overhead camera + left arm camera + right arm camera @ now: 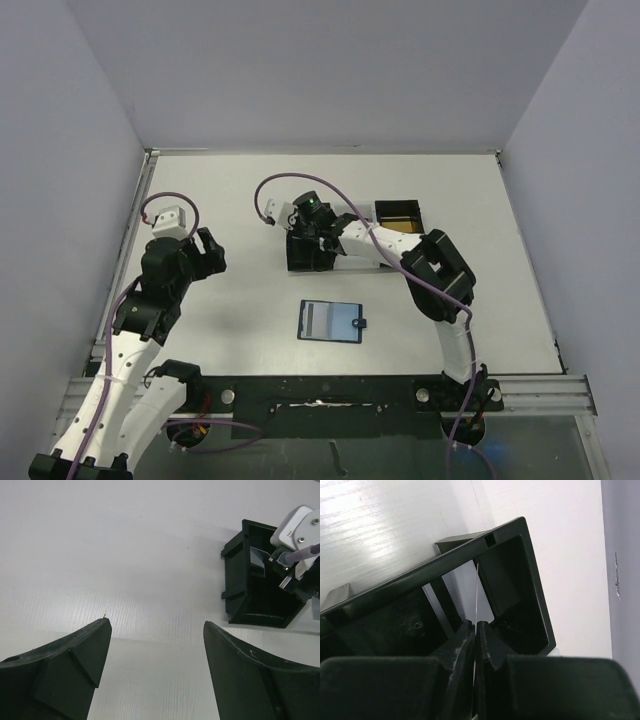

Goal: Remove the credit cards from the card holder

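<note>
The card holder (330, 321), a dark blue wallet, lies spread open on the table in front of the arms, with a pale strip showing in its left half. My right gripper (312, 245) (475, 624) is shut on a thin credit card (476, 587) seen edge-on, reaching down into a black open-top box (308, 252) (520, 580). In the left wrist view a silver-grey card (257, 560) shows inside that box (250, 592). A gold card (402, 226) lies in the second black box (398, 208). My left gripper (208, 255) (156, 622) hangs open and empty over bare table, left of the boxes.
A white tray (360, 255) joins the two black boxes at mid-table. The right arm's elbow (440, 270) arches over the table to the right of the wallet. Grey walls close in the table on the left, back and right.
</note>
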### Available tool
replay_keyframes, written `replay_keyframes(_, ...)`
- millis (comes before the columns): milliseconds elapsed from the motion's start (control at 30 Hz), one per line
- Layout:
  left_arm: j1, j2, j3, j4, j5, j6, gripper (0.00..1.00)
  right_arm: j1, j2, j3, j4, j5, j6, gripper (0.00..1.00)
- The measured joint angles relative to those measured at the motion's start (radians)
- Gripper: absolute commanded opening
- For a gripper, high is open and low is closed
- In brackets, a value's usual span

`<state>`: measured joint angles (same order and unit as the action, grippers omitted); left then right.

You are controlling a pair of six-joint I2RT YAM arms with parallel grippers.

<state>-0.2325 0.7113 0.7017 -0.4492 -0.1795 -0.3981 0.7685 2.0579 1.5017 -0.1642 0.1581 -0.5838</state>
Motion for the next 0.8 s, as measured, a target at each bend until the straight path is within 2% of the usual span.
replay_keyframes(233,0.006,-0.016,0.0,0.0,-0.008,0.0,0.74,-0.008,0.069,0.05,0.012,0.011,-0.029,0.04)
replay_keyframes(367,0.006,-0.015,0.0,0.0,-0.007,0.0,0.74,-0.015,0.097,0.065,0.015,0.014,-0.044,0.1)
replay_keyframes(600,0.011,-0.004,0.0,0.0,0.0,0.0,0.74,-0.016,0.097,0.066,-0.014,-0.04,-0.044,0.26)
replay_keyframes(800,0.014,0.0,0.0,0.001,0.004,0.0,0.74,-0.018,0.097,0.065,-0.051,-0.081,-0.044,0.32)
